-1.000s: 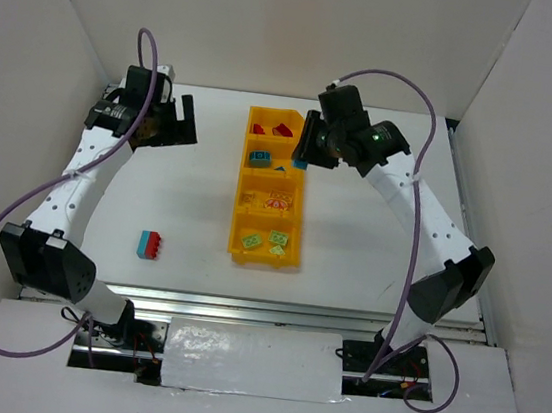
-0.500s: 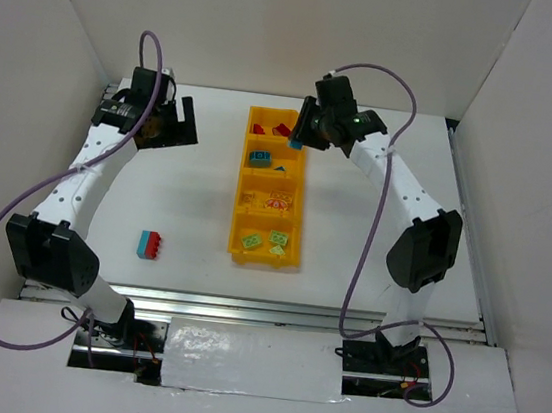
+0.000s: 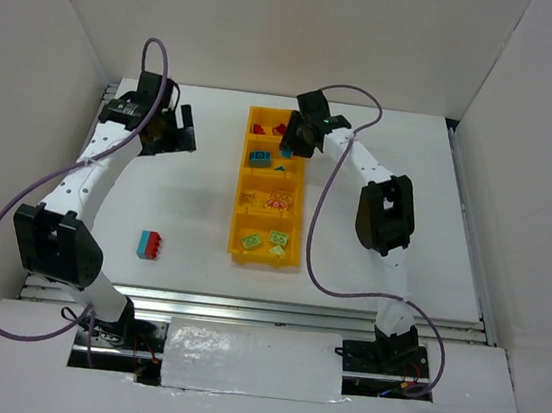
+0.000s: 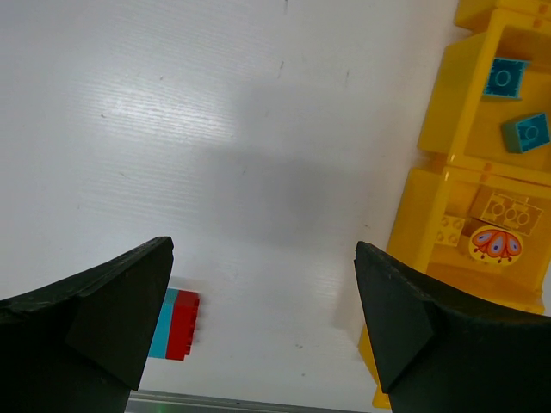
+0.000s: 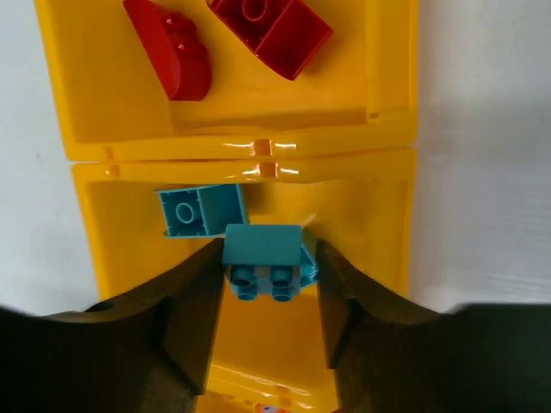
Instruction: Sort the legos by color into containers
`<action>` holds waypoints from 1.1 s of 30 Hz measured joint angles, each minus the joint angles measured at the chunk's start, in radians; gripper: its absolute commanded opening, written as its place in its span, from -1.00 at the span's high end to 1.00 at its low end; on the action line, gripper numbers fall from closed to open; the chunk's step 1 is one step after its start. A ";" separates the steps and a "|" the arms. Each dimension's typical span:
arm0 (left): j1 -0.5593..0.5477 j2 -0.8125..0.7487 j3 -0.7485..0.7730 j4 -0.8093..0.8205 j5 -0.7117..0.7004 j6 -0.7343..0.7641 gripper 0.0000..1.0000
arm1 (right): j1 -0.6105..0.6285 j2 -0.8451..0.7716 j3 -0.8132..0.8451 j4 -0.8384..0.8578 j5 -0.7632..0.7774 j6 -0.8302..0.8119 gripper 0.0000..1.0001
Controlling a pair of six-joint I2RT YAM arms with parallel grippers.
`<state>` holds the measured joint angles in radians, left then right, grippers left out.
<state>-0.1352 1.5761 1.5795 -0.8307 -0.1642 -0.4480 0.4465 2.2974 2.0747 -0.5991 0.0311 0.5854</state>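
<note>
Over the second compartment [image 5: 120,258] from the far end of the yellow bin [image 3: 240,194], the right gripper [image 5: 263,280] is opening around a teal brick [image 5: 261,244], with one dark finger on each side and two studs showing at the brick's lower edge in the wrist view. Whether the brick touches the compartment floor cannot be told. Just beside it, toward the far divider, a second teal brick [image 5: 202,211] lies in the same compartment, and a sliver of teal shows behind the first one. Across the divider, the far compartment [image 5: 258,95] holds two red bricks [image 5: 172,56], lying apart from each other. The third compartment [image 4: 456,185] holds yellow bricks [image 4: 508,209] and a round orange-patterned piece [image 4: 495,243] that touches them. The nearest compartment [image 3: 264,262] holds light green bricks [image 3: 250,239]. To the left of the bin, toward the far side of the white table [image 3: 401,252], the left gripper [image 4: 263,258] hangs with its jaws spread wide and nothing between them, only bare tabletop below. One loose red-and-teal brick [image 3: 150,245] lies on the table toward the near left. It is well apart from the bin and from both grippers, and in the left wrist view it shows just past the edge of one finger.
</note>
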 measured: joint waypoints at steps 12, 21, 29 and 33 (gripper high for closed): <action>0.042 -0.022 -0.123 -0.053 -0.106 -0.056 -0.99 | -0.007 -0.019 0.007 -0.009 -0.069 0.001 -0.99; 0.057 -0.122 -0.374 -0.098 -0.040 -0.095 -0.99 | 0.021 -0.260 0.021 -0.089 -0.114 -0.039 -0.99; 0.057 -0.152 -0.548 -0.134 0.024 -0.157 -0.99 | 0.031 -0.520 -0.164 -0.086 -0.188 -0.075 -0.99; 0.057 -0.152 -0.605 -0.123 0.034 -0.179 -0.99 | 0.031 -0.547 -0.272 -0.083 -0.209 -0.083 -0.99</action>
<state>-0.0780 1.4239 0.9741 -0.9539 -0.1299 -0.6273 0.4778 1.7504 1.8030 -0.6819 -0.1776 0.5022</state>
